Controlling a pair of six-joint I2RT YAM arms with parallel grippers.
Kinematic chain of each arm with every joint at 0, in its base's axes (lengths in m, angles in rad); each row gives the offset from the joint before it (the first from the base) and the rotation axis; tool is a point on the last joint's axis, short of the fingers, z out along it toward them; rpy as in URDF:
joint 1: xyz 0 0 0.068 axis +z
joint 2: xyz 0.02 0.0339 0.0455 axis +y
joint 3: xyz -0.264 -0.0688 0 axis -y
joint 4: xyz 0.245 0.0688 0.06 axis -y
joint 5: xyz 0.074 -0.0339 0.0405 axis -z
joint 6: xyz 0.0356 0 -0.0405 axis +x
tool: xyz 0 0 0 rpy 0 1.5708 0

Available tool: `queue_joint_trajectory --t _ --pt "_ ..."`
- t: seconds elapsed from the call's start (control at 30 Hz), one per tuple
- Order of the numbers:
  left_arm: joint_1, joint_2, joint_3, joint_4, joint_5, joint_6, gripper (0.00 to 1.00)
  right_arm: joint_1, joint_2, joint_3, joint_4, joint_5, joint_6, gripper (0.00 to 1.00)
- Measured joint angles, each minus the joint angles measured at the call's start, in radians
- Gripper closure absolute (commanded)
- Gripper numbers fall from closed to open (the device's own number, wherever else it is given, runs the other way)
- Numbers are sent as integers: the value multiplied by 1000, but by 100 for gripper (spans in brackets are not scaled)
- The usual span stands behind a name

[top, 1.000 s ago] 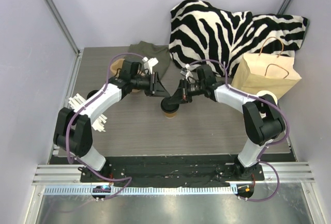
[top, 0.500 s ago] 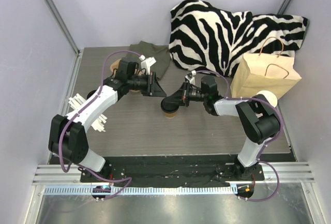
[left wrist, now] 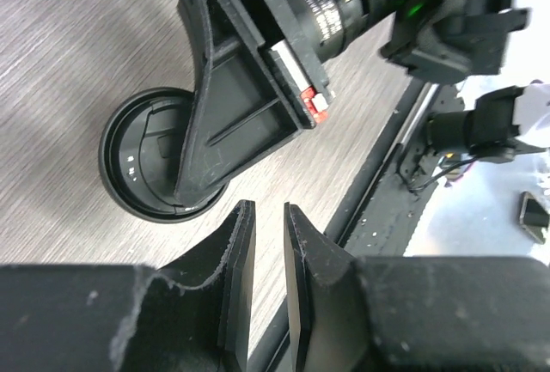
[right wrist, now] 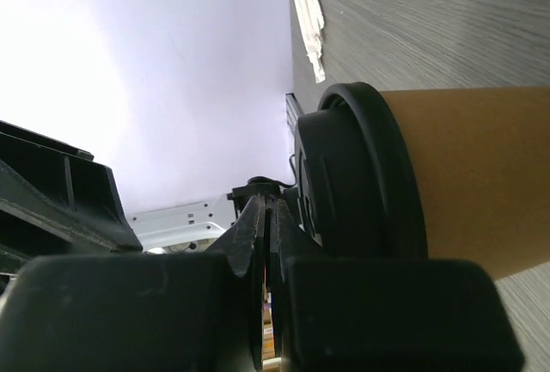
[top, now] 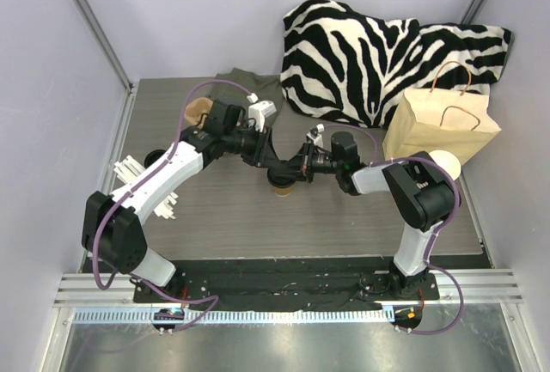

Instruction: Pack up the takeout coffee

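Note:
The takeout coffee (top: 282, 186) is a brown kraft cup with a black lid, standing upright mid-table. My right gripper (top: 287, 172) is shut, and its fingers lie flat across the top of the lid (left wrist: 146, 166). In the right wrist view the shut fingertips (right wrist: 268, 204) rest beside the lid (right wrist: 361, 174), with the brown cup wall (right wrist: 481, 174) past it. My left gripper (top: 271, 162) hovers just above and left of the cup. Its fingers (left wrist: 268, 210) are a narrow gap apart, with nothing between them.
A kraft paper bag with handles (top: 443, 127) stands at the right, in front of a zebra-print cloth (top: 378, 54). An olive cloth (top: 258, 93) lies at the back, brown cups (top: 198, 112) at back left, and white sticks (top: 137, 174) by the left arm.
My left gripper has turned a little, staying above the cup. My right gripper has turned a little too, and its shut fingers are still at the lid. The cup has not moved.

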Motion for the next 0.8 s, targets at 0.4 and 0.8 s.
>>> queue_joint_trajectory --t 0.4,0.8 --pt "-114 26 89 -137 -189 156 78 2 -17 37 -121 16 -121 99" --pt "-145 61 180 -201 -291 197 80 6 -17 61 -180 17 -176 99"
